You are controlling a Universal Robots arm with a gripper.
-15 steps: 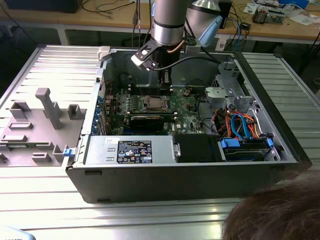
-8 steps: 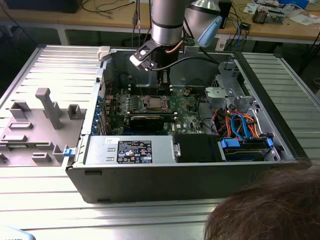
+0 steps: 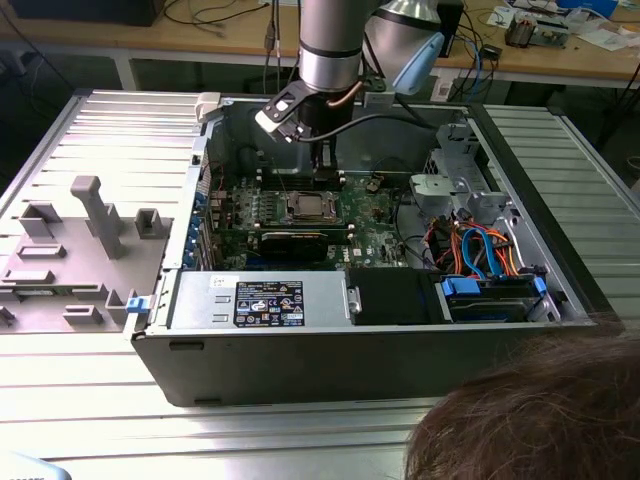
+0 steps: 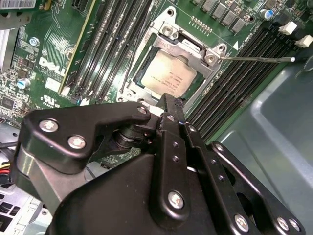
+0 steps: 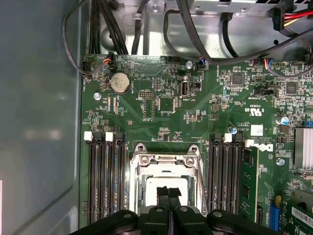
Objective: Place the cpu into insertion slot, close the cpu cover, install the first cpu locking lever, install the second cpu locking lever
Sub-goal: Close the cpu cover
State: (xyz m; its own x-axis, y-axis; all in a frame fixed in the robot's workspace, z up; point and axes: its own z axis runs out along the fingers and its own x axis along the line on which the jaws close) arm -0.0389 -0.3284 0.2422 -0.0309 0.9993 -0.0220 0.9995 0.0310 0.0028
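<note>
Pincer (image 5: 168, 192) on your arm (image 3: 330, 40): black fingertips pressed together, nothing between them. It hangs right over the socket in both wrist views; can't tell if the tips touch anything.

Small flat square cpu (image 4: 168, 78) with the dull silver-grey metal top sits in the socket, near the middle of the green motherboard (image 5: 161, 117), between the two banks of long black memory slots (image 5: 105, 186).

Thin silver metal cpu cover (image 4: 171, 43), a frame with a square opening, lies flat around the cpu, whose top shows through the opening.

In the second wrist view you get a thin metal lever rod (image 4: 257, 59) running out from the socket's corner across the memory slots. Can't tell if it's latched.

In the exterior view you see the open dark grey computer case (image 3: 300, 370) lying near the middle of the ribbed metal surface (image 3: 100, 420), arm reaching down into it. Grey plastic tray lies on the surface just beside the case, on the exterior view's left. A person's hair (image 3: 530, 410) shows near the surface's edge on the exterior view's right.
</note>
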